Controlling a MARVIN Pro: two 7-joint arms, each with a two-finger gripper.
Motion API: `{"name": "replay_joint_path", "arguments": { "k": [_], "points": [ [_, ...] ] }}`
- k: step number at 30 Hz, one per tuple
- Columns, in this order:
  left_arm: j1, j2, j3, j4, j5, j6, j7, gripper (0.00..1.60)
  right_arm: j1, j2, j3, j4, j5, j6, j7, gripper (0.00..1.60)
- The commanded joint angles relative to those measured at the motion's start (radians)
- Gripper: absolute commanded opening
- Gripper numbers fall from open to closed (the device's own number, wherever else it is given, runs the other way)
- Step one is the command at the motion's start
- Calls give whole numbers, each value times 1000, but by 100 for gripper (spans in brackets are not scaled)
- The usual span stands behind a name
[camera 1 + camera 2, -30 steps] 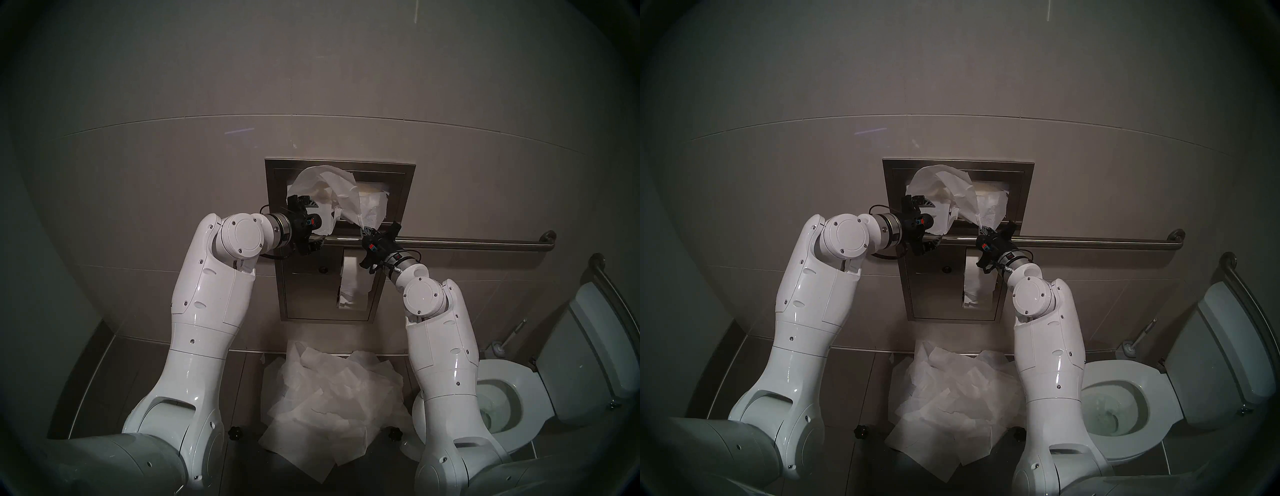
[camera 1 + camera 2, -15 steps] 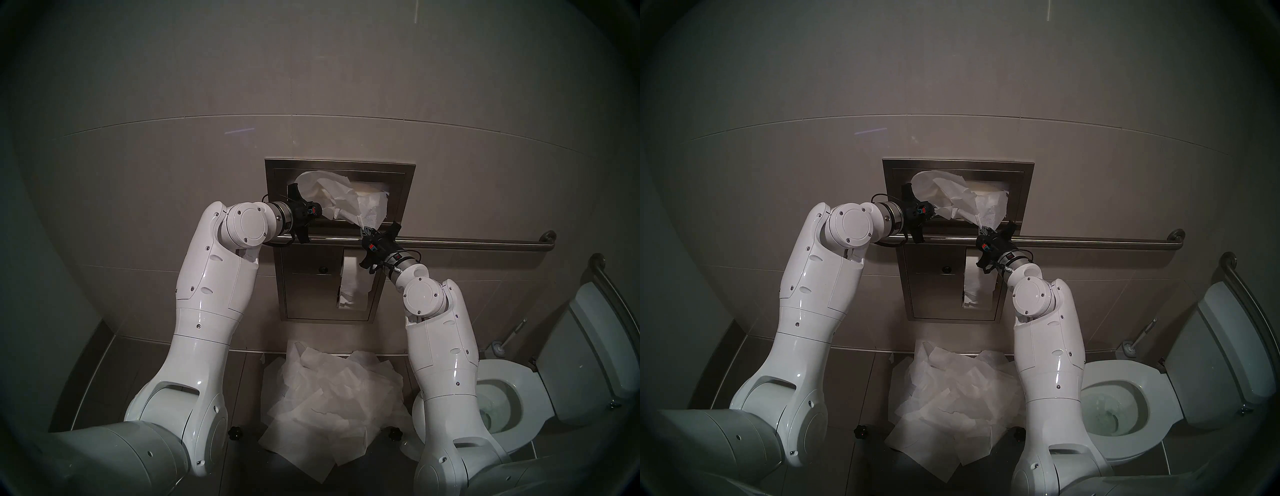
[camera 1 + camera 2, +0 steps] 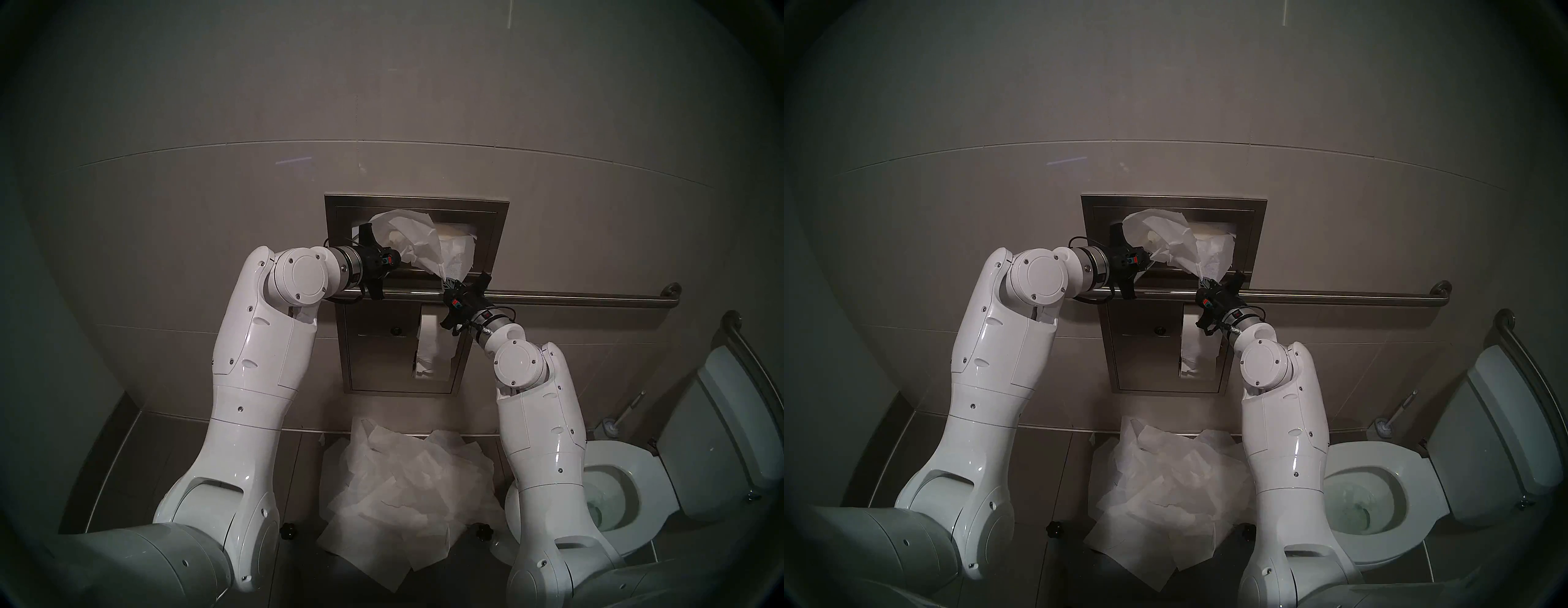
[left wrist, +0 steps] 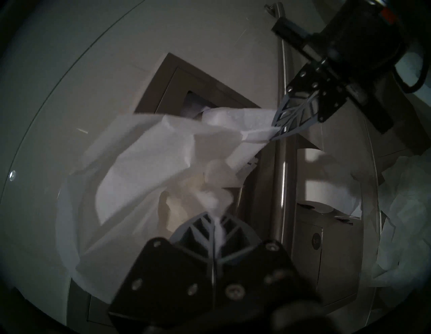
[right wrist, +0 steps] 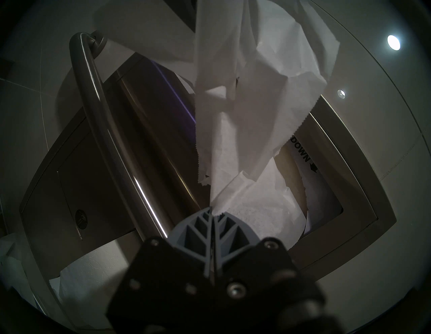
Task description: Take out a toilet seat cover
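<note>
Since the frame a second ago, the left gripper (image 3: 398, 257) has gone from spread wide beside the paper to pinched tight on it, while the right arm has kept its place. Largest in view is the recessed brushed-steel wall dispenser (image 3: 335, 220), with a long steel grab bar (image 3: 572, 294) running across its front. Below it a heap of loose white tissue sheets (image 3: 407, 488) lies on the dark floor. The toilet seat cover (image 3: 418, 242), a thin, crumpled, translucent white paper sheet, bulges out of the dispenser's upper opening and is not yet free of it. It is stretched between both grippers: the left one's jaws are pressed together on a bunched fold at its near side, and the right gripper (image 3: 449, 281) clamps a lower corner just above the bar. Being feather-light, limp and easily torn, it probably needs gentle, even pulling by the gathered folds, not a single edge.
</note>
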State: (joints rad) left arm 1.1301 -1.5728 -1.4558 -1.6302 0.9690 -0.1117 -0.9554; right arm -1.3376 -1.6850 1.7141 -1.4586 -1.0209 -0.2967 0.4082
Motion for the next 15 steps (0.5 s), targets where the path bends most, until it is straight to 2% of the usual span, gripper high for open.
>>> {"name": "replay_joint_path", "arguments": {
  "k": [1, 15],
  "points": [
    [46, -5, -2, -111, -15, 4, -10, 0, 36, 0, -1, -37, 4, -7, -9, 160],
    [85, 1, -12, -156, -10, -11, -30, 0, 27, -8, -5, -74, 12, -2, 31, 160]
  ]
}}
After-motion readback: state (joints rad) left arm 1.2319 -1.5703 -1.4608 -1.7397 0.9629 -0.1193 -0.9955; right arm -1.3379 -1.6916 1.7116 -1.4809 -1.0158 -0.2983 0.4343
